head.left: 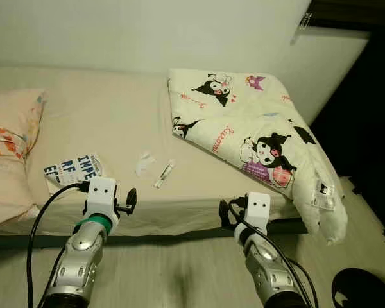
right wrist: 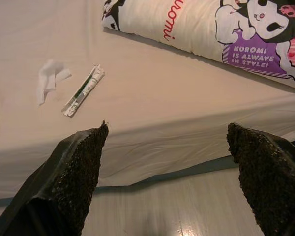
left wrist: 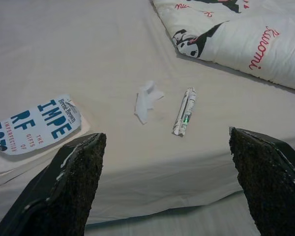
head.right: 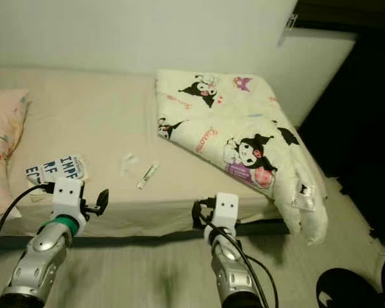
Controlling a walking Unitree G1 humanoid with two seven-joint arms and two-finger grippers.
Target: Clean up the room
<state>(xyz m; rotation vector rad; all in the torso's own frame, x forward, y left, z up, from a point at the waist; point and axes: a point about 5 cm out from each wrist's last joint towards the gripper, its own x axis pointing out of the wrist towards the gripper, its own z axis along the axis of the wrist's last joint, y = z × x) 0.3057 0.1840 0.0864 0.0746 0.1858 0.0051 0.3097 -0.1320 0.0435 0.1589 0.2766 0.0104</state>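
Litter on the bed [head.left: 115, 122] near its front edge, a crumpled tissue [left wrist: 146, 100] and thin wrapper [left wrist: 184, 111], looks featherlight and flimsy, best pinched mid-length by the left gripper [left wrist: 164, 189], whose fingers, like the right gripper [right wrist: 167, 182], stand wide apart and empty

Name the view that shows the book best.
The left wrist view: the book lies close on the bed, cover lettering readable, one end cut off. Both eye views show it small, partly behind the left gripper.
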